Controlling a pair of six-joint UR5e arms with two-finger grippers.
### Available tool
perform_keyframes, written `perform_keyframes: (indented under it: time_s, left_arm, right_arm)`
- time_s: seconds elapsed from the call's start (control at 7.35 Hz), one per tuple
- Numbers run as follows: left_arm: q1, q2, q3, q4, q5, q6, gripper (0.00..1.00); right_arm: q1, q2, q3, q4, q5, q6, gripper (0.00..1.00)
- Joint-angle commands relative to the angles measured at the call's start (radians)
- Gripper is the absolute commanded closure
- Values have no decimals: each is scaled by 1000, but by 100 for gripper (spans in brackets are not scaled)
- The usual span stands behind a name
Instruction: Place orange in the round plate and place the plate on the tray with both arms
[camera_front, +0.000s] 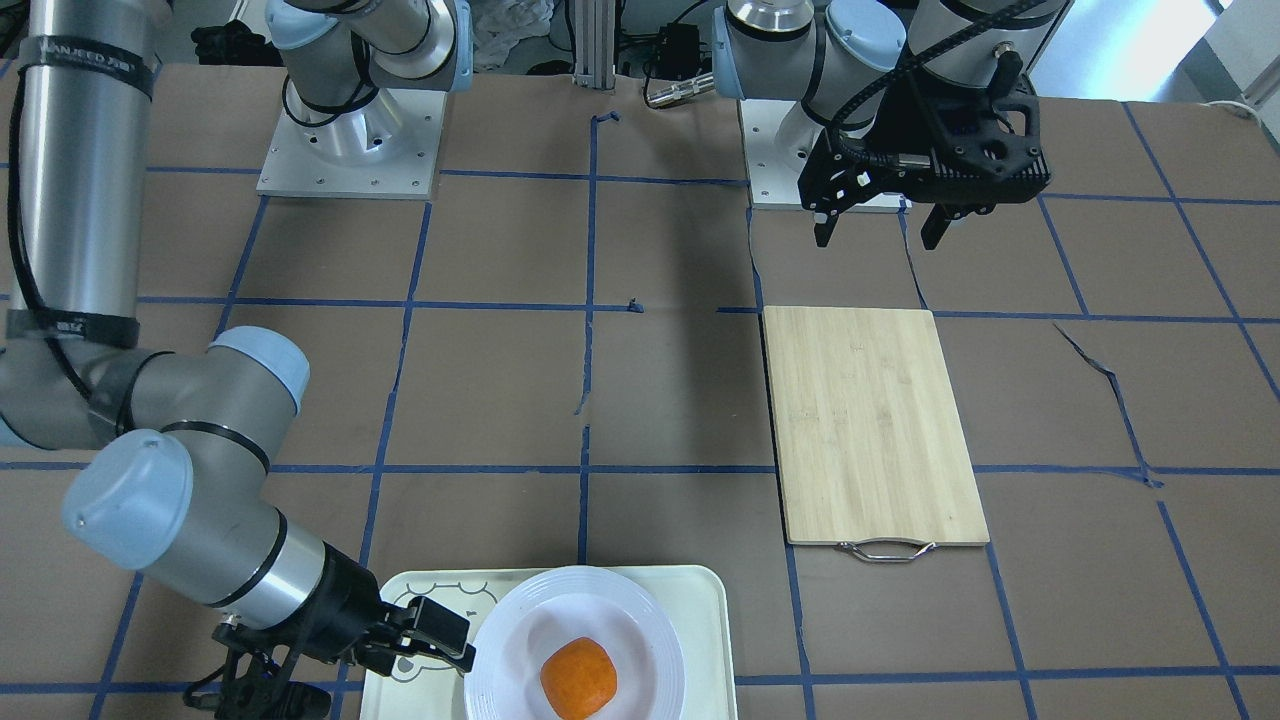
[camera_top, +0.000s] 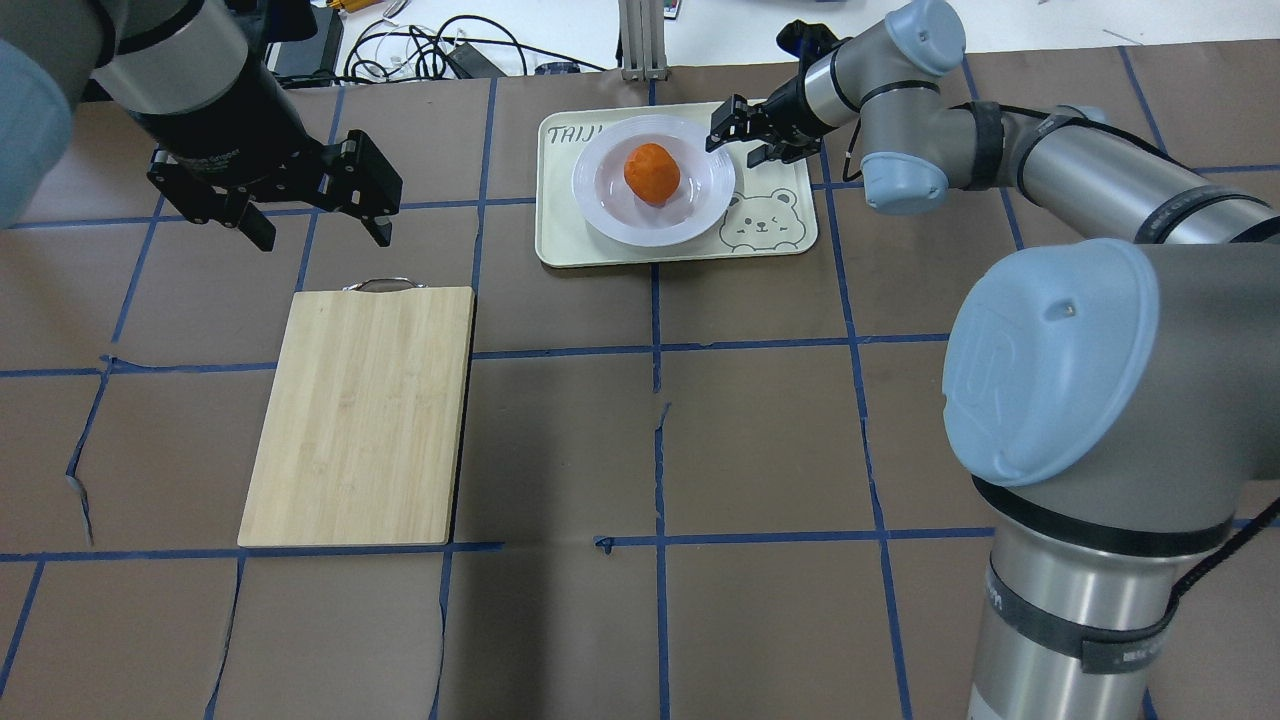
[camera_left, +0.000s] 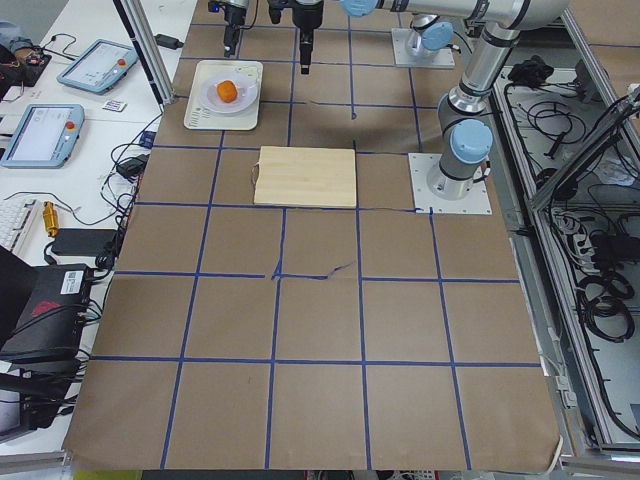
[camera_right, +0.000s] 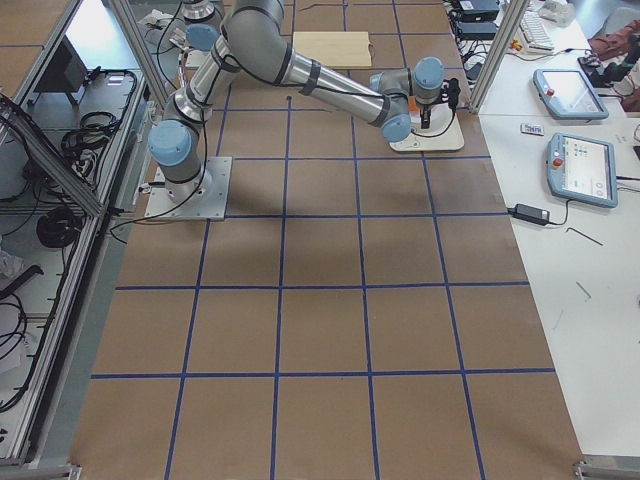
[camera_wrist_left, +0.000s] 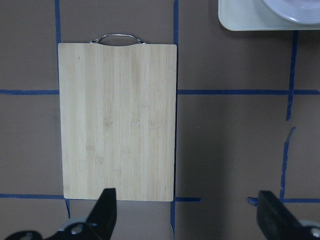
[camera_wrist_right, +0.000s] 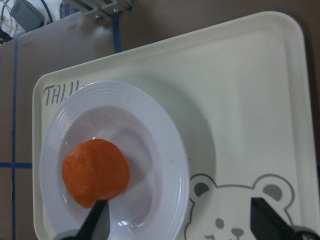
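The orange (camera_top: 651, 172) lies in the well of the white round plate (camera_top: 700, 205), and the plate rests on the cream tray (camera_top: 780, 190) at the table's far edge. My right gripper (camera_top: 740, 142) hovers open at the plate's right side, over the tray. In the right wrist view its fingers stand wide apart: one is over the plate (camera_wrist_right: 165, 150) near the orange (camera_wrist_right: 95, 173), the other over the bear drawing on the tray (camera_wrist_right: 250, 100). My left gripper (camera_top: 322, 238) hangs open and empty, well left of the tray, above the table.
A wooden cutting board (camera_top: 360, 415) with a metal handle lies on the left half of the table, just in front of the left gripper. Brown paper with blue tape lines covers the table. Cables and tablets lie beyond the far edge.
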Motion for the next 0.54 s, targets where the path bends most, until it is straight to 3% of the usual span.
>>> perform_keyframes:
  time_s: [0.0,0.14,0.41]
  left_arm:
    - [0,3,0,0,5,-1,0]
    - [2,6,0,-2,5,-1,0]
    - [3,6,0,-2,2,-1,0]
  right_arm:
    - [2,-170,3,310,-213,7,0]
    - [2,-256,6,459,-266,-7,0]
    - [3,-376,33,566,-367,-9,0]
